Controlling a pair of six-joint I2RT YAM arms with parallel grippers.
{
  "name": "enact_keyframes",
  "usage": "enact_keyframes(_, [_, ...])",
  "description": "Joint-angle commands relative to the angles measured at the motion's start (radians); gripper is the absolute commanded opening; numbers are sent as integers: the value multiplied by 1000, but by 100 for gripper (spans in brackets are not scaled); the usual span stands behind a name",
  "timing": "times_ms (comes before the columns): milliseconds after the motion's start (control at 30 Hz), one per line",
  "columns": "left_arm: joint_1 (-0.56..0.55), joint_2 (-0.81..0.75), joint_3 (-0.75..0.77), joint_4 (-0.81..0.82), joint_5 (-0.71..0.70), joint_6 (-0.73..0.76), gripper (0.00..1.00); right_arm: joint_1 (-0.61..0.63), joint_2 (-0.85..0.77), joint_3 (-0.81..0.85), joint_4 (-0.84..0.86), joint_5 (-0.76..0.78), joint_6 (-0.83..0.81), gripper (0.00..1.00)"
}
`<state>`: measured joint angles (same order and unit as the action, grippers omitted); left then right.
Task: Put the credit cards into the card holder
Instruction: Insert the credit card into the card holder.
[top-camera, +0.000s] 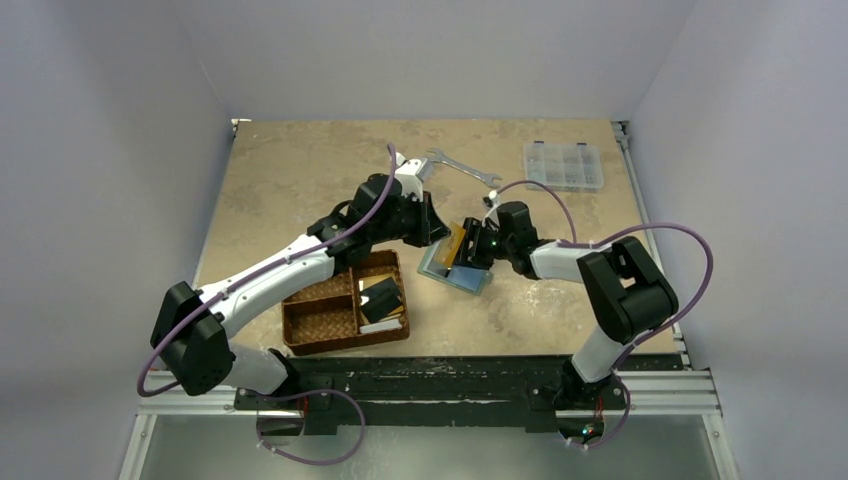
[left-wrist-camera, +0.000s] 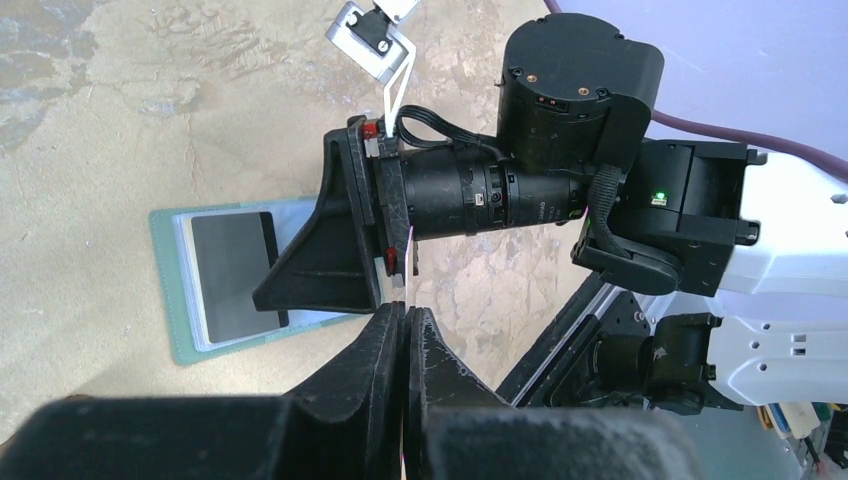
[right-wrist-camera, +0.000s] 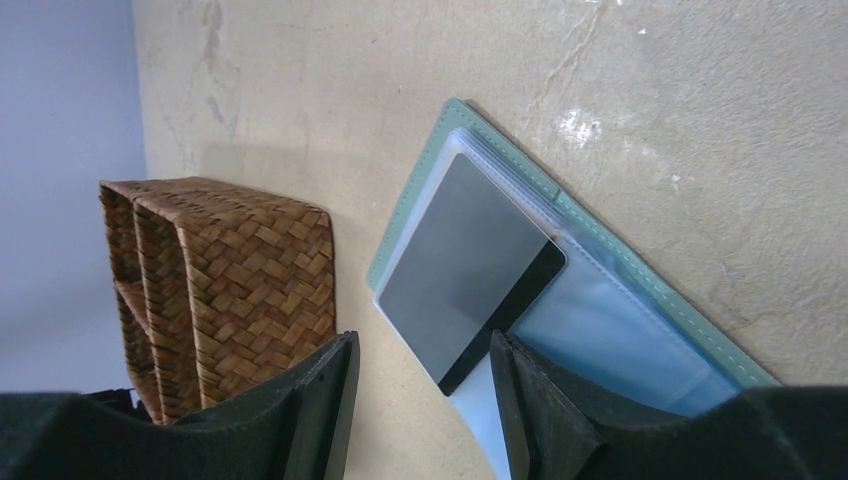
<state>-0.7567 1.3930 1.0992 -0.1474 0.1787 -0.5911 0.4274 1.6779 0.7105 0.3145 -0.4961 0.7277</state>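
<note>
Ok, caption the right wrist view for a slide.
Open fingers near a black card lying on the opened holder, basket alongside.

The card holder (top-camera: 470, 280) lies mid-table (top-camera: 290, 180), with one card (right-wrist-camera: 465, 270) on its inner pockets. From it, the basket (top-camera: 345, 305) sits at 8 o'clock, with more cards (top-camera: 381, 298) in its right compartment. The wrench (top-camera: 460, 168) lies at 12, and the compartment box (top-camera: 563, 165) at 2.
</note>
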Motion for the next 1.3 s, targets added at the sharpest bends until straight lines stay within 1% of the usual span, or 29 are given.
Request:
enact_keyframes(0, [3,-36,-4,28,-5,-2,0,6,-35,-1,-61,39,-75,59])
enact_keyframes(200, [4,-27,-22,33,-24,2,0,7,-109,-57,-215,154,-129,59])
enact_keyframes(367, [4,-16,-29,36,-32,-18,0,6,-152,-51,-347,280,-209,58])
enact_keyframes(467, [4,-44,-66,68,-34,-40,0,6,-181,-31,-425,315,-250,59])
enact_keyframes(567, [4,-68,-107,88,-32,-55,0,8,-211,-17,-475,321,-256,59])
enact_keyframes(700, [5,-76,-140,98,-22,-61,0,7,-254,-3,-537,372,-205,58])
enact_keyframes(867, [4,-89,-159,108,-18,-56,0,9,-309,1,-579,476,-63,62])
enact_keyframes(933, [5,-98,-163,107,-19,-49,0,16,-305,12,-593,493,-12,67])
enact_keyframes(1000, [4,-108,-171,112,-19,-44,0,25,-294,29,-617,517,33,69])
enact_keyframes(1167, [4,-116,-161,101,-9,-27,0,46,-293,29,-600,559,100,69])
enact_keyframes(1267, [5,-113,-157,105,2,-26,0,59,-269,45,-619,618,114,69])
